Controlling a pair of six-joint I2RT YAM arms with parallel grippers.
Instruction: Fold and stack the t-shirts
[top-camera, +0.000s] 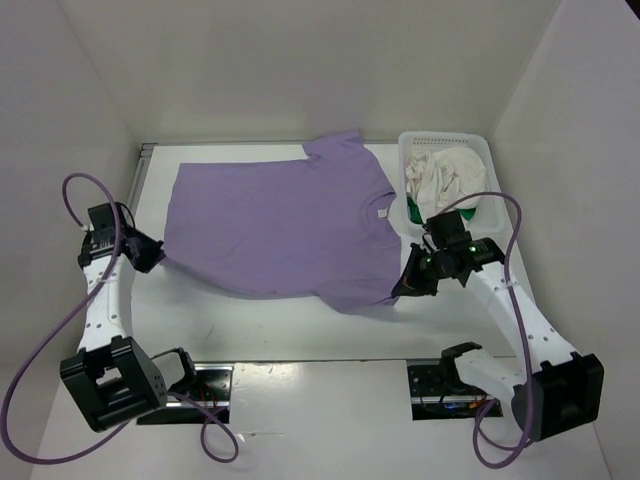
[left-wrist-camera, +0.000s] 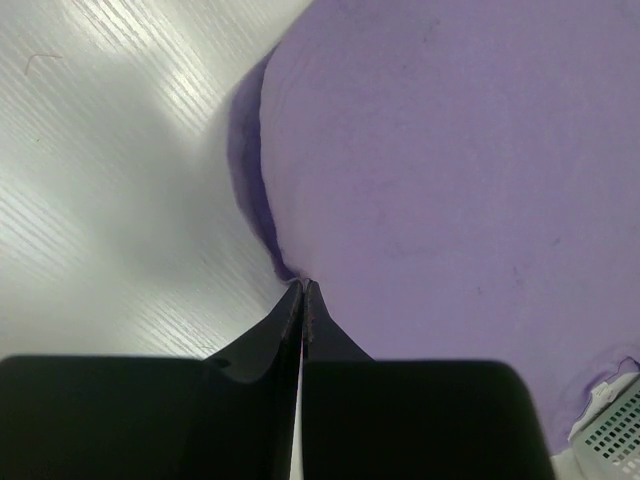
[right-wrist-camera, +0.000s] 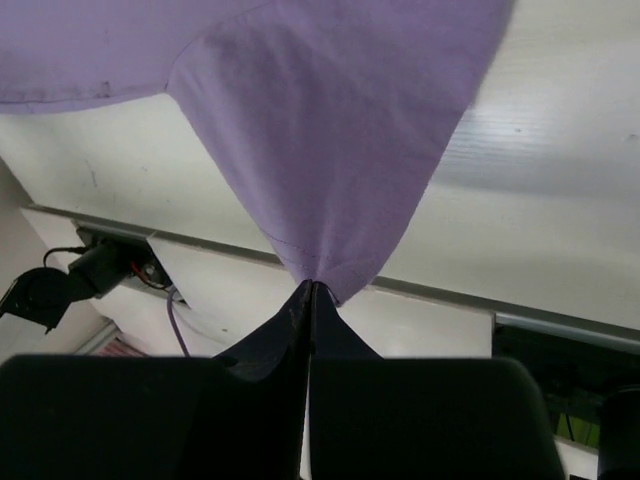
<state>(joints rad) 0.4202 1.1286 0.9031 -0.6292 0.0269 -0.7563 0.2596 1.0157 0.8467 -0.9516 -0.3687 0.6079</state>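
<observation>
- I see the purple shirt (top-camera: 280, 230) spread open on the white table (top-camera: 300, 335), in the middle and far part of it. Its collar points to the right, toward the basket (top-camera: 445, 139), and its bottom hem runs along the left.
- One sleeve lies at the far edge of the table. The other sleeve is at the near right, where my right arm has hold of it.
- My left claw (top-camera: 156, 257) is at the near left corner of the hem. On the left wrist camera the two fingers are pressed together with a pinch of purple cloth between their tips, so it is clamped on the purple shirt. The cloth next to the pinch is raised a little and throws a dark shadow on the table.
- My right claw (top-camera: 400, 291) is at the near right sleeve. On the right wrist camera its fingers are closed tight on the tip of that sleeve, and the cloth fans out from the pinch in a pulled-up wedge, lifted off the table there.
- The rest of the purple shirt lies fairly flat, with some soft wrinkles across the chest.
- The basket is white plastic mesh and sits at the far right corner of the table, just beside the purple shirt's collar.
- The white shirt (top-camera: 445, 178) is crumpled inside the basket and fills most of it.
- The green shirt (top-camera: 470, 212) shows only as a bit of bright cloth at the near end of the basket, under the white one and partly hidden by my right arm.
</observation>
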